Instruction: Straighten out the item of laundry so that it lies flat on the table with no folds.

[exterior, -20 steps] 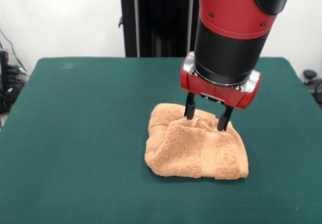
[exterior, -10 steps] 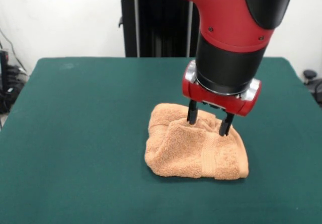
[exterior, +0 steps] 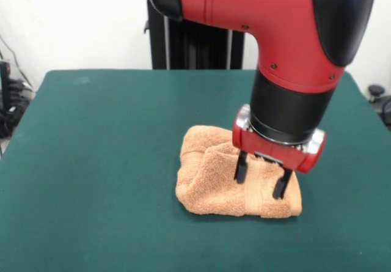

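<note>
The orange-tan towel [exterior: 211, 183] lies folded over in a thick bundle at the middle of the dark green table [exterior: 91, 162], with its flat woven band running down the near right part. My gripper [exterior: 261, 180] hangs from the red and black arm directly over the towel's right half. Its two black fingers [exterior: 241, 168] are spread apart and their tips hover above the cloth's top surface, with nothing pinched between them. The arm's wrist hides the towel's far right part.
The robot's black pedestal [exterior: 189, 43] stands behind the table's far edge. Cables and dark equipment [exterior: 11, 101] sit off the table at the left, and a small black object [exterior: 376, 92] at the right.
My gripper has moved lower, staying over the towel's right half. The towel keeps its shape.
</note>
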`<state>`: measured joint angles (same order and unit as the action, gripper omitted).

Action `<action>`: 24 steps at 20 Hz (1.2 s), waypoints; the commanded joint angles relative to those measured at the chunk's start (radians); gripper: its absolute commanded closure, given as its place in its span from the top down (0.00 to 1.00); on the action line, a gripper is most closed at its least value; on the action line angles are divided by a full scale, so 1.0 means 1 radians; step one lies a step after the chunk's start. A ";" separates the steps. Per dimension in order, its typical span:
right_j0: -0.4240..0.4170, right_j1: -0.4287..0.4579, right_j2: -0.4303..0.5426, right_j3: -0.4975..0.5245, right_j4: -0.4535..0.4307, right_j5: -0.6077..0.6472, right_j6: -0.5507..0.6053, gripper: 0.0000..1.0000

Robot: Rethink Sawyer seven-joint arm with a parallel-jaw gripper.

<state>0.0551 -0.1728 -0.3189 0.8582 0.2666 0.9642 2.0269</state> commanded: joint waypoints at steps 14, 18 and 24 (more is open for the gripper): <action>0.008 -0.019 0.013 0.101 0.002 0.001 0.256 1.00; 0.000 -0.035 0.016 0.117 -0.001 0.014 0.233 1.00; -0.001 -0.095 0.023 0.188 -0.015 0.058 0.175 1.00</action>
<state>0.0522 -0.1906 -0.3366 0.8874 0.2622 0.9084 2.0798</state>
